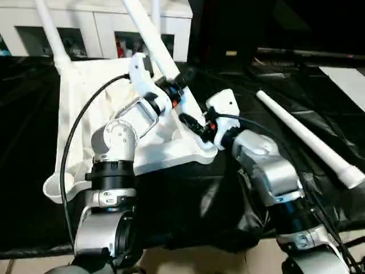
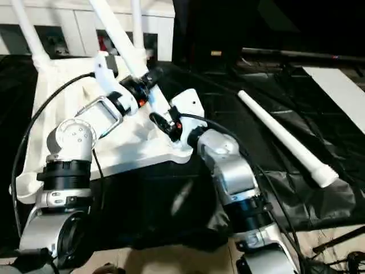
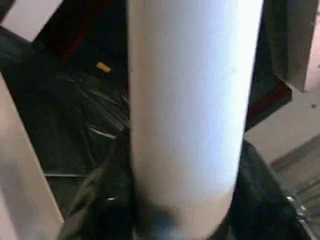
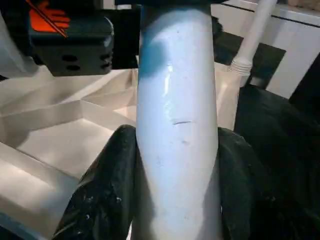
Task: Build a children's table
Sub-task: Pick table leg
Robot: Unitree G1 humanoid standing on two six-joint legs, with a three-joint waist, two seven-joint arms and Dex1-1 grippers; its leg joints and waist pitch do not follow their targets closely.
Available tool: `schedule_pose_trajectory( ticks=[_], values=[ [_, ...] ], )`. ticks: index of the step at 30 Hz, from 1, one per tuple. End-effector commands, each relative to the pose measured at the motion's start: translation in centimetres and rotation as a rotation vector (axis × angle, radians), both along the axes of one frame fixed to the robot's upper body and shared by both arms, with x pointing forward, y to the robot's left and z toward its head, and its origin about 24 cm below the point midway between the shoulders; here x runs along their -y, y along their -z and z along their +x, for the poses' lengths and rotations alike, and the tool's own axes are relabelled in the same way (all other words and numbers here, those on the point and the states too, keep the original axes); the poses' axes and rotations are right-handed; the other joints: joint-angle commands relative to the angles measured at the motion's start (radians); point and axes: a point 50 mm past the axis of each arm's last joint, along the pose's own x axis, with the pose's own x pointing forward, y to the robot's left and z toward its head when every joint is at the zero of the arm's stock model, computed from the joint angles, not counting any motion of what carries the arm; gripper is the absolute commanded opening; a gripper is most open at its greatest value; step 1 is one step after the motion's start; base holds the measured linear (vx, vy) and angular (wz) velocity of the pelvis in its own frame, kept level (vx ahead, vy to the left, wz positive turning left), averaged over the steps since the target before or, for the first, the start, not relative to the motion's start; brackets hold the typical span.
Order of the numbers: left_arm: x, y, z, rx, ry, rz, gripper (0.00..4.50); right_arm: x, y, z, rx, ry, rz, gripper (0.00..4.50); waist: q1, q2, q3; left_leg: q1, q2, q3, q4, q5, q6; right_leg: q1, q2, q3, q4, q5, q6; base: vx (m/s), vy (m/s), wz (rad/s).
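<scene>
table top [image 1: 85,108] lies ribbed side up on black sheeting [image 1: 228,188], left-centre of the head view. three legs stand in its sockets: one upper left [image 1: 48,28], one top centre [image 1: 155,11], and a slanted leg [image 1: 149,40] rising from the near-right corner. both grippers are on that slanted leg: left gripper [image 1: 174,85] higher, jaws part-open around it; right gripper [image 1: 197,127] lower, fingers [image 4: 100,200] closed against it. a loose leg [image 1: 308,137] lies at right.
</scene>
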Motion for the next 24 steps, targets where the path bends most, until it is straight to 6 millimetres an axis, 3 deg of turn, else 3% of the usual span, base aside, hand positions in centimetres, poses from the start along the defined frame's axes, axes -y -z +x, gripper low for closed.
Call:
schedule_pose_trajectory(
  ticks=[1,2,4,6,9,11,12,15,16,17,24],
  values=[
    [0.2,-0.8,-0.2,0.034,0.002,-0.001,2.03,0.0,-0.2,0.5,0.019,0.030,-0.025,1.86,-0.004,0.004,-0.075,0.018,0.022,-0.005,-0.065,-0.123,-0.001,0.057,-0.059,0.047,-0.067,-0.082,-0.160,0.000,0.000,0.00],
    [0.1,-0.8,-0.2,0.036,-0.002,0.004,1.98,0.0,-0.2,0.5,0.021,0.033,-0.024,1.86,-0.004,0.000,-0.075,0.019,0.022,-0.006,-0.065,-0.120,-0.002,0.057,-0.058,0.047,-0.067,-0.078,-0.159,0.000,0.000,0.00],
    [0.0,-0.9,-0.1,0.041,-0.010,0.003,1.92,-0.1,-0.2,0.6,0.026,0.035,-0.022,1.86,-0.003,0.005,-0.076,0.020,0.021,-0.005,-0.064,-0.105,-0.002,0.057,-0.057,0.048,-0.062,-0.042,-0.167,0.000,0.000,0.00],
    [0.0,-1.0,0.0,0.048,-0.010,-0.001,1.86,-0.1,-0.1,0.6,0.032,0.035,-0.025,1.86,-0.003,0.002,-0.076,0.021,0.021,-0.004,-0.063,-0.099,0.000,0.058,-0.057,0.049,-0.061,-0.020,-0.171,0.000,0.000,0.00],
    [0.4,-1.6,-0.1,0.111,0.040,0.025,1.86,-0.3,-0.7,0.5,0.038,-0.015,0.034,1.86,-0.004,0.014,-0.076,0.023,0.020,-0.004,-0.063,-0.112,-0.003,0.059,-0.055,0.049,-0.061,-0.003,-0.178,0.000,0.000,0.00],
    [0.6,-1.8,-0.4,0.188,0.102,0.109,1.86,0.1,-1.2,0.1,-0.020,-0.084,0.118,2.42,-0.003,0.019,-0.076,0.025,0.020,-0.006,-0.064,-0.120,0.000,0.060,-0.054,0.049,-0.060,-0.003,-0.179,0.000,0.000,0.00],
    [0.6,-1.8,-0.4,0.188,0.102,0.109,1.86,0.1,-1.2,0.1,-0.020,-0.084,0.118,2.56,-0.004,0.016,-0.077,0.026,0.021,-0.006,-0.065,-0.123,0.006,0.060,-0.053,0.049,-0.062,-0.001,-0.178,0.000,0.000,0.00],
    [0.7,-2.2,-0.8,0.256,0.184,0.172,1.86,1.6,-1.7,0.2,-0.087,-0.091,0.164,2.76,-0.004,0.016,-0.077,0.024,0.023,-0.006,-0.063,-0.104,0.005,0.063,-0.055,0.049,-0.056,0.030,-0.191,0.000,0.000,0.00],
    [0.7,-2.6,-1.1,0.306,0.252,0.207,1.85,3.6,-2.3,0.6,-0.167,-0.097,0.226,2.97,-0.003,0.014,-0.078,0.026,0.022,-0.006,-0.063,-0.095,0.005,0.065,-0.055,0.049,-0.055,0.037,-0.201,0.000,0.000,0.00],
    [0.7,-2.6,-1.1,0.306,0.252,0.207,1.85,3.6,-2.3,0.6,-0.167,-0.097,0.226,3.01,0.000,0.016,-0.078,0.028,0.022,-0.005,-0.063,-0.108,0.008,0.065,-0.055,0.049,-0.055,0.022,-0.207,0.000,0.000,0.00],
    [-0.2,-3.6,-1.6,0.372,0.383,0.245,1.85,7.8,-3.5,0.0,-0.323,-0.234,0.328,3.02,0.003,0.012,-0.077,0.023,0.022,-0.003,-0.059,-0.113,0.003,0.068,-0.058,0.050,-0.058,-0.017,-0.214,0.000,0.000,0.00]
  ],
)
